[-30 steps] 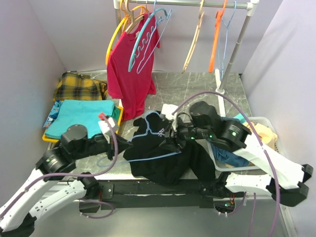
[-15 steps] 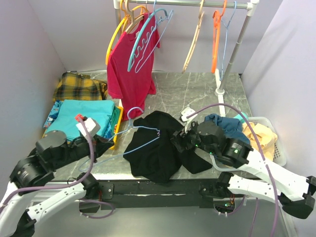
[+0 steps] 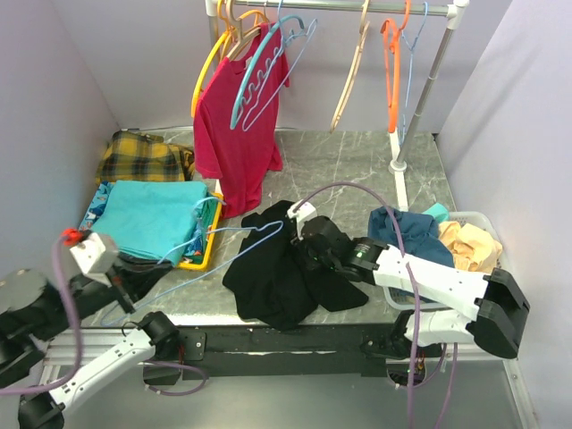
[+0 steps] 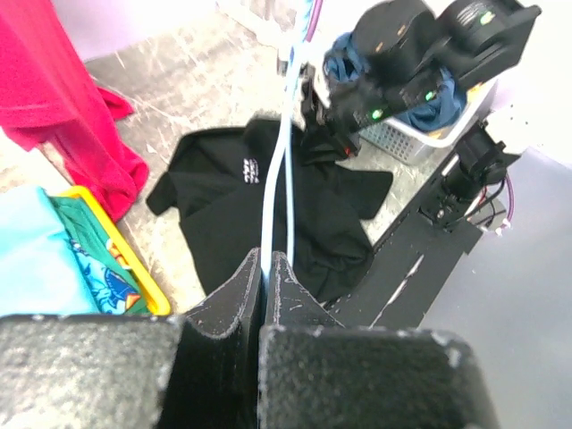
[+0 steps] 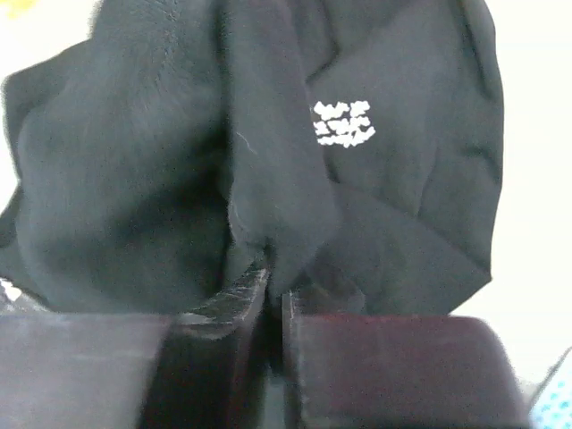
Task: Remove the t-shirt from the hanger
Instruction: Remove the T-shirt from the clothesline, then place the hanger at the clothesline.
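Observation:
The black t-shirt (image 3: 273, 281) lies crumpled on the table near its front edge. Its white print (image 5: 344, 122) shows in the right wrist view. My right gripper (image 3: 302, 254) is shut on a fold of the t-shirt (image 5: 268, 206) at the shirt's upper right part. The light blue wire hanger (image 3: 273, 229) stretches from the shirt's upper left edge back to my left gripper (image 3: 143, 275), which is shut on the hanger's wire (image 4: 277, 170). In the top view most of the hanger shows bare, outside the cloth. Both pairs of jaws (image 4: 266, 261) (image 5: 275, 284) are pressed together.
A red t-shirt (image 3: 234, 134) hangs from the rack (image 3: 357, 7) among several bare hangers. A yellow tray (image 3: 204, 257) of folded teal clothes and a plaid cloth (image 3: 143, 156) lie at the left. A white basket (image 3: 478, 223) of clothes and the rack's pole (image 3: 420, 107) stand at the right.
My left arm drew back to the left with the hanger, which came out of the black t-shirt. My right gripper came down and shut on the shirt.

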You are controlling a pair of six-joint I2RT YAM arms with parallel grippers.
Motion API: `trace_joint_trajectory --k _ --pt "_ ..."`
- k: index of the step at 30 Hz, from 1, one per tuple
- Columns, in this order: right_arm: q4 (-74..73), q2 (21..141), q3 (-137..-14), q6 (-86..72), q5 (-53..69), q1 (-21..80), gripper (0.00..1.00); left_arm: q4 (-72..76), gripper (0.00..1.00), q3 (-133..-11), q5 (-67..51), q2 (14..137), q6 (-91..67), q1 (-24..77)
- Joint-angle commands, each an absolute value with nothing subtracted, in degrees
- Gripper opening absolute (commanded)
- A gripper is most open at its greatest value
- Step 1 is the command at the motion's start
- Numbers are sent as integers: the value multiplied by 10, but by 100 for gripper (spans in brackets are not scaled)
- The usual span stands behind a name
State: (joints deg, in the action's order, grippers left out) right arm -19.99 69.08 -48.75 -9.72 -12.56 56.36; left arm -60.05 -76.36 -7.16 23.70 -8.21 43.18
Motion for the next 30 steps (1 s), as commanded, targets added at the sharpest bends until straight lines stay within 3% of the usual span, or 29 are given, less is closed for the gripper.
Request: trace_joint_trajectory --k 1,4,7,9,10,11,19,27,30 --pt "-171 683 -483 -131 -164 541 1 -627 1 -815 -35 224 -89 426" --pt "-167 665 -474 -131 -152 533 0 -638 1 -824 -16 216 -91 423" --pt "-179 649 -475 -138 -152 533 14 -612 1 -814 -2 218 -93 419" --pt "-189 633 -479 -144 -160 533 49 -571 1 -795 -2 231 -93 416" --pt "-192 625 -480 -147 -159 534 63 -552 1 -788 23 238 -99 414" --pt "-191 606 -476 -149 -157 534 69 -525 1 -766 29 244 -106 412" --pt "-185 483 -449 -163 -114 542 76 -282 1 -750 65 404 -113 403" --pt "-171 460 -433 -185 -92 558 84 -142 1 -874 141 648 -105 404" --pt "-156 457 -425 -188 -92 570 85 -108 1 -936 114 728 -98 403"
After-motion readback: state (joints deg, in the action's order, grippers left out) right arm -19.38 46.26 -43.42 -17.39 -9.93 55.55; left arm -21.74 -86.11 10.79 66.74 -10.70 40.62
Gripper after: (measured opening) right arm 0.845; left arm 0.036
